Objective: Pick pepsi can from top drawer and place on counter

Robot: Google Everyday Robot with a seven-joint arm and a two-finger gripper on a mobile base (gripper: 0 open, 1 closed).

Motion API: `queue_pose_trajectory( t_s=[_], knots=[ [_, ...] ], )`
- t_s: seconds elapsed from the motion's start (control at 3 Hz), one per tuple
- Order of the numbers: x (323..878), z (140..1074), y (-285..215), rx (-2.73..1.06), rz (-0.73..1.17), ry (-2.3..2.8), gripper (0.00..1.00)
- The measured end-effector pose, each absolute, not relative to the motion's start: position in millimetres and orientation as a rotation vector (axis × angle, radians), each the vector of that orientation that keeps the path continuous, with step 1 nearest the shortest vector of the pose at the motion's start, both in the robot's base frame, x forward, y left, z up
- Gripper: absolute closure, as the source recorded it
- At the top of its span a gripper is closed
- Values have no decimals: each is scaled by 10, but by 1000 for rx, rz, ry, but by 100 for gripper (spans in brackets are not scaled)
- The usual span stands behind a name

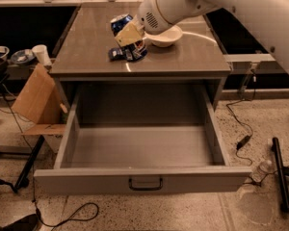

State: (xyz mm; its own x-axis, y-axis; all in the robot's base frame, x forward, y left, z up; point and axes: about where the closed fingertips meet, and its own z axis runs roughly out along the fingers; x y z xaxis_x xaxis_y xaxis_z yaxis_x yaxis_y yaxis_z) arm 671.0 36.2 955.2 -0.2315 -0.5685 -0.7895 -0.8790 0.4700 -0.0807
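The pepsi can [119, 23] is blue with white and red marks and tilts at the middle left of the counter [183, 57]. My gripper [130, 38] reaches in from the upper right and is shut on the can, with a tan finger pad [128, 34] across its side. I cannot tell whether the can's bottom touches the counter. A flat dark packet [115, 55] lies right beside the can's lower end. The top drawer [86, 179] is pulled fully out below, and its inside is bare. Its dark handle [145, 183] sits on the front panel.
A white bowl [164, 36] stands on the counter just right of the gripper. A cardboard box [36, 97] leans at the cabinet's left, with a white cup [41, 54] and dishes behind it. Cables, a black bar [280, 174] and a plastic bottle [261, 170] lie on the floor at right.
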Motion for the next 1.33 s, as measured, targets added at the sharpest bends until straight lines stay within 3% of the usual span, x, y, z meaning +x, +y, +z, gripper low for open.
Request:
queue_pose_trajectory(
  t_s=[1.33],
  knots=[
    [7115,9647,1406,-1105,575,1730,100]
  ],
)
